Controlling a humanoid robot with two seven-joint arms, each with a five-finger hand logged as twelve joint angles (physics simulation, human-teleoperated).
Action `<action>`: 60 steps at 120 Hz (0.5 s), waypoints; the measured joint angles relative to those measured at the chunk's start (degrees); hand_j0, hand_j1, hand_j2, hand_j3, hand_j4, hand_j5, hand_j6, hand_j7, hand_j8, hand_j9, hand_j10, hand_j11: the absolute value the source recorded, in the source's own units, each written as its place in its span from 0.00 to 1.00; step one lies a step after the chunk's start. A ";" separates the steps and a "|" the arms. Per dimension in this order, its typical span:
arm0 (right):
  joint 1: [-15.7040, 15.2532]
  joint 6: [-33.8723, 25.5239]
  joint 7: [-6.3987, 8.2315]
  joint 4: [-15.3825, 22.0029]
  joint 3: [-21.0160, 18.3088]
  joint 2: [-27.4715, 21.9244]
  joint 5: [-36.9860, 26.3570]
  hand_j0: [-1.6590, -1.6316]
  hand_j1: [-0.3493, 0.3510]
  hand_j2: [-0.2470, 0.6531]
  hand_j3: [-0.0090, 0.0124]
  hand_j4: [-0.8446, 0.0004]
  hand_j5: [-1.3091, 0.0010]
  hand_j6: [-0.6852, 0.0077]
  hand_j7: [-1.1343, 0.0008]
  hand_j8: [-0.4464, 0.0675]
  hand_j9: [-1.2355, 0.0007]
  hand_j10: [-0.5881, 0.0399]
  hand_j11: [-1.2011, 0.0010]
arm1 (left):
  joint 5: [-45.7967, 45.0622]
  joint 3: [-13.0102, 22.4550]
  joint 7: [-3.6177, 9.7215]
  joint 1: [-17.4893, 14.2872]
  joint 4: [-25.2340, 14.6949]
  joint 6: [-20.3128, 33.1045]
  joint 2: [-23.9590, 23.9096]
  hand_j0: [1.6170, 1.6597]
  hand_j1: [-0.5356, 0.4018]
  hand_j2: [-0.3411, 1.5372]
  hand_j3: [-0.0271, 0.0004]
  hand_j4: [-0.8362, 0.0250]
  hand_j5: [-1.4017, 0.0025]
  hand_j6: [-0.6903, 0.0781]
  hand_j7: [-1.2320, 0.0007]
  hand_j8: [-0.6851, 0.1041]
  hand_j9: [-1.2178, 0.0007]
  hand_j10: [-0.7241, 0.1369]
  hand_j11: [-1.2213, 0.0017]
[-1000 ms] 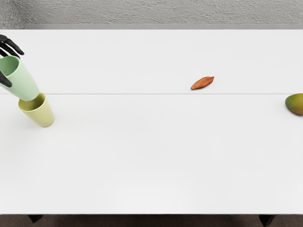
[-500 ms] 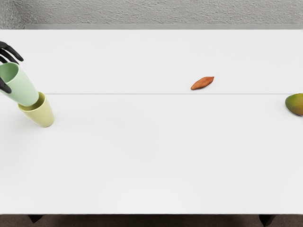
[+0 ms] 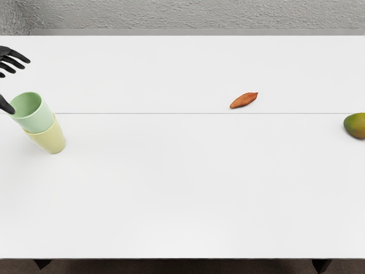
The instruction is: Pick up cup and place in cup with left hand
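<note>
My left hand (image 3: 12,84) shows at the picture's left edge, its black fingers spread and holding nothing. The thumb tip is right by the rim of the green cup (image 3: 39,119), while the other fingers stand away above it. That green cup sits inside the yellow cup (image 3: 50,140), its lower part hidden by the yellow wall and its upper part sticking out. The yellow cup stands on the white table at the left.
A small orange-brown pod-like object (image 3: 244,100) lies right of the table's middle, just above the seam line. A green-brown mango (image 3: 356,125) is cut off by the right picture edge. The table's front edge (image 3: 182,258) runs along the bottom.
The green cup has gone down into the yellow cup and come more upright. My left hand has let go of it, its fingers now spread away from the cup.
</note>
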 joint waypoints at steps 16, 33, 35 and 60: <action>0.01 0.00 0.00 0.00 0.00 0.00 0.00 0.04 0.00 0.27 0.42 1.00 1.00 0.99 1.00 0.87 1.00 0.94 1.00 | -0.24 -0.38 -3.53 -0.09 -0.19 -1.77 -0.38 0.96 0.76 0.21 0.99 0.79 0.86 0.69 0.84 0.68 0.84 0.66 0.84; 0.01 0.00 -0.01 0.00 -0.01 0.00 0.00 0.04 0.00 0.27 0.42 1.00 1.00 0.99 1.00 0.87 1.00 0.94 1.00 | -5.06 -3.24 -7.89 -0.02 -0.62 -8.76 -0.08 0.96 0.84 0.20 0.99 0.86 0.92 0.77 0.91 0.75 0.91 0.73 0.91; 0.01 0.00 -0.01 0.00 -0.01 0.00 0.00 0.04 0.00 0.27 0.42 1.00 1.00 0.99 1.00 0.87 1.00 0.94 1.00 | -6.13 -3.80 -8.32 -0.01 -0.65 -10.00 -0.03 0.96 0.85 0.20 0.99 0.87 0.92 0.78 0.91 0.76 0.91 0.74 0.91; 0.01 0.00 0.00 0.00 0.00 0.00 0.00 0.04 0.00 0.27 0.42 1.00 1.00 0.99 1.00 0.87 1.00 0.94 1.00 | -14.34 -7.89 -10.37 -0.04 -0.64 -20.33 0.02 0.96 0.90 0.19 0.99 0.92 0.96 0.83 0.96 0.81 0.96 0.79 0.96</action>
